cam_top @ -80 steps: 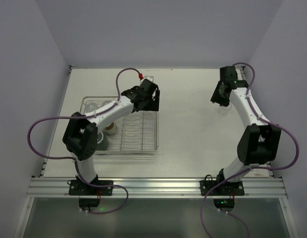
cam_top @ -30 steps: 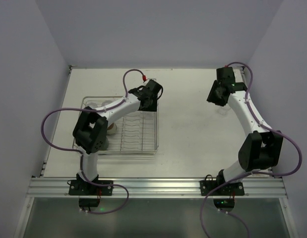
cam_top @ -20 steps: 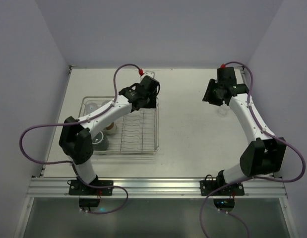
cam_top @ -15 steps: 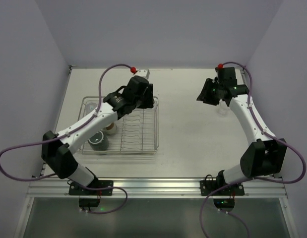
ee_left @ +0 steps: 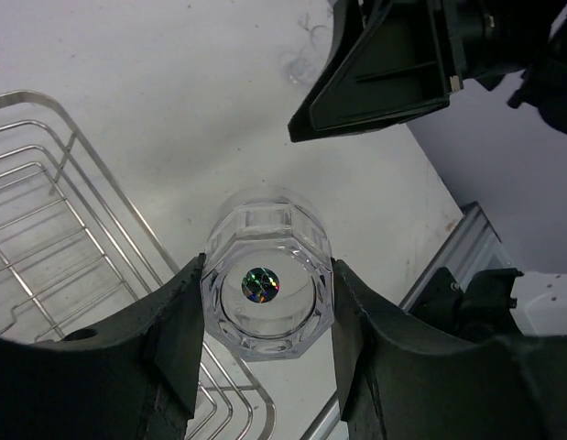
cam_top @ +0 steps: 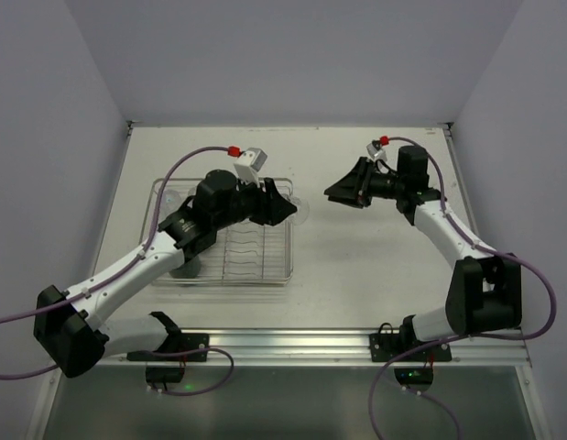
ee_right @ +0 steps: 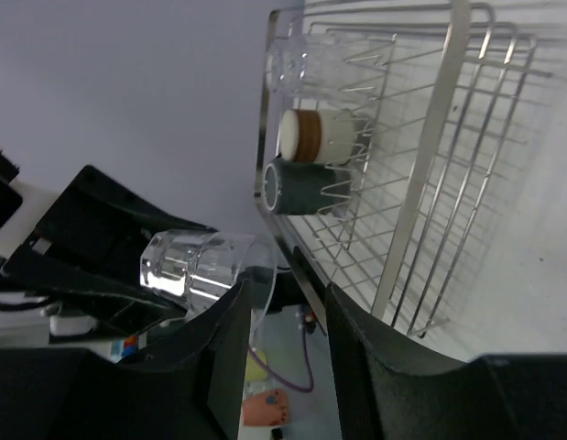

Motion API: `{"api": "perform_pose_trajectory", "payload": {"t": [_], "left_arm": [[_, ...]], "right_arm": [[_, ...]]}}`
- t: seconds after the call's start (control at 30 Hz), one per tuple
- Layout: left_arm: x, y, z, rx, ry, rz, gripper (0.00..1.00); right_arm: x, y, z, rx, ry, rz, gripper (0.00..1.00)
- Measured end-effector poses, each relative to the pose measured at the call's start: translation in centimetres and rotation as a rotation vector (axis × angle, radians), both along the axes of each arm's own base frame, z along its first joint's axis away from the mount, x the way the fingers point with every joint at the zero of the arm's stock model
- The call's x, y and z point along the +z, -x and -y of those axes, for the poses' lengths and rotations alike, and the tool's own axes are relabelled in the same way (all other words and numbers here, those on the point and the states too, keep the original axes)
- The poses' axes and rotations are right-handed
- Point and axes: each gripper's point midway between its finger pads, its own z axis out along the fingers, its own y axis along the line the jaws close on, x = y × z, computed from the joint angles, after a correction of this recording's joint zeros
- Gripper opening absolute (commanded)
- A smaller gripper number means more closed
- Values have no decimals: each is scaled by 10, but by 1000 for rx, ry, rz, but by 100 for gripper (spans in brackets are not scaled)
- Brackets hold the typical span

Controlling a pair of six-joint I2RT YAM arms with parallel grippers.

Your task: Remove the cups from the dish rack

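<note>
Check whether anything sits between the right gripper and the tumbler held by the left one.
Nothing visible does. The clear tumbler, clamped in the left gripper by the dish rack's edge, faces the open right gripper.

Plain pale lilac walls (cam_top: pixel 292 55) enclose an off-white tabletop (cam_top: pixel 356 257) on three sides. A ridged aluminium rail (cam_top: pixel 292 346) runs along its near edge. Lighting is soft and even.
</note>
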Motion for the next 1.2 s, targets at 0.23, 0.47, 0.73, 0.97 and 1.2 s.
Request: {"api": "perform_pose_trajectory", "payload": {"t": [0.23, 0.47, 0.73, 0.97, 1.2], "left_arm": [[12, 11, 17, -106, 108, 38, 0], [31, 15, 26, -151, 186, 70, 0], [33, 14, 30, -166, 205, 75, 0], [31, 14, 31, -167, 202, 72, 0], [41, 18, 26, -164, 212, 90, 0]], "right_arm": [[30, 22, -13, 111, -269, -12, 41], [41, 28, -16, 182, -439, -103, 42], [25, 31, -21, 186, -490, -272, 41], [40, 38, -21, 202, -501, -241, 41], [47, 42, -21, 210, -505, -214, 40]]}}
